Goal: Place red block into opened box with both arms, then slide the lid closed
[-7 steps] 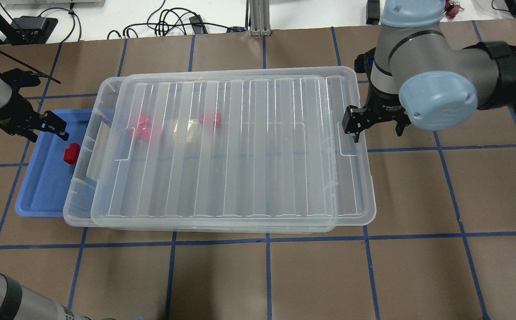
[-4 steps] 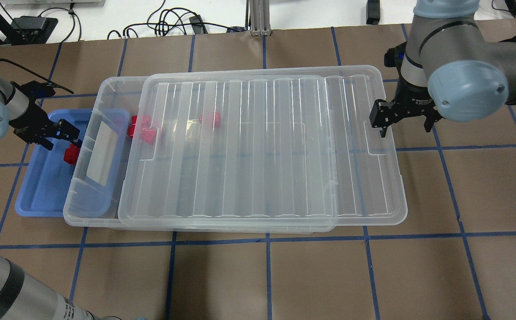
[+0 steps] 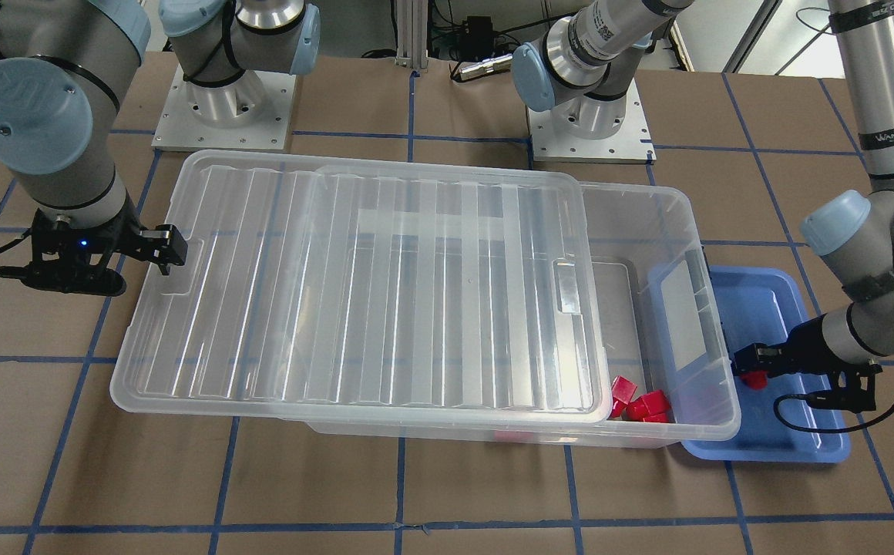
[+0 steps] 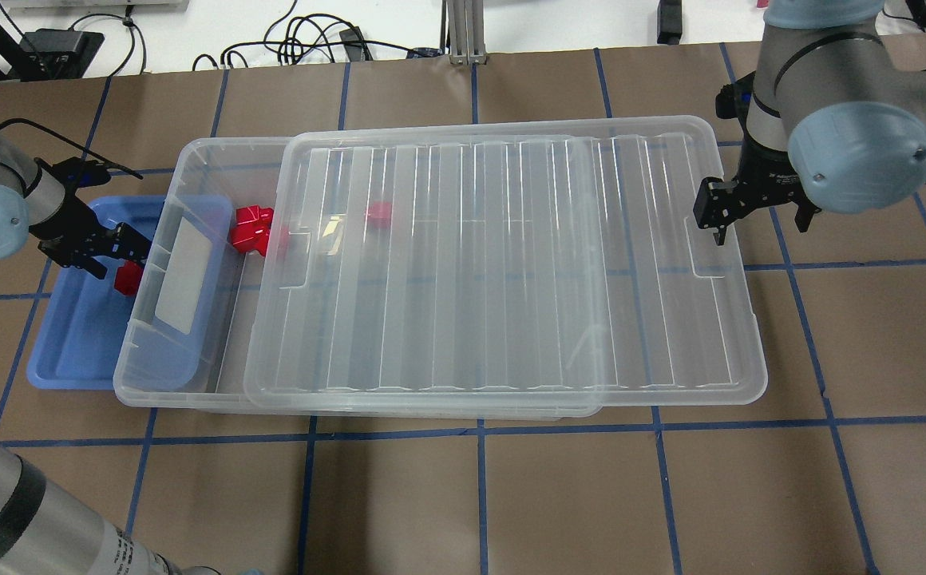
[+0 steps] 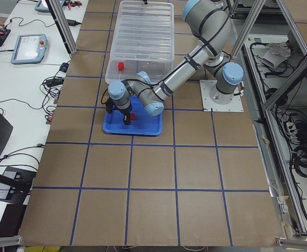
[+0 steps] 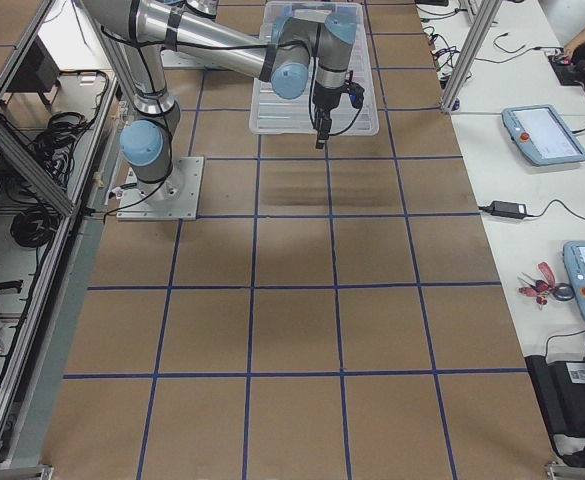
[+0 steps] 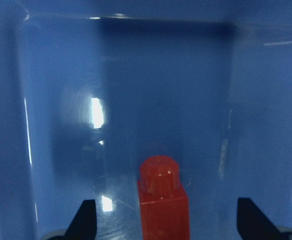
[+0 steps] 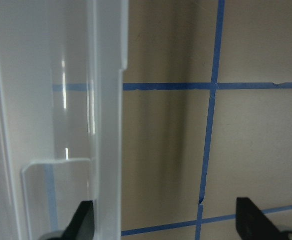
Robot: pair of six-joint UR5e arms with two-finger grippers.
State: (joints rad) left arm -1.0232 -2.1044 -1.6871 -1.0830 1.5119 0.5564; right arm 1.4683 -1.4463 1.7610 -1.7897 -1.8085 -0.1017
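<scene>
Nearest in my left wrist feed, the left gripper (image 7: 166, 222) has its jaws spread wide, one on each side of the red block (image 7: 161, 200) and touching neither face. I read that as lining up a pinch. The block lies on its side in the blue tray (image 4: 72, 351), which lies at the box's left short end, just outside the box (image 4: 132, 375). Past that end wall, more red blocks (image 4: 254, 228) lie together on the box floor in the uncovered strip. The lid (image 4: 511, 263) sits shifted toward the box's right end and overhangs it. That leaves the left end open, presumably so the block can be dropped in. At the far end of the box, the right gripper (image 4: 757, 216) is also spread and holds nothing. One finger sits in the lid's end notch behind the rim, a sensible hook for dragging the lid along the counter (image 4: 479, 495). A black band on the left arm seems to read "WANJEED"; other labels are too small to read.
</scene>
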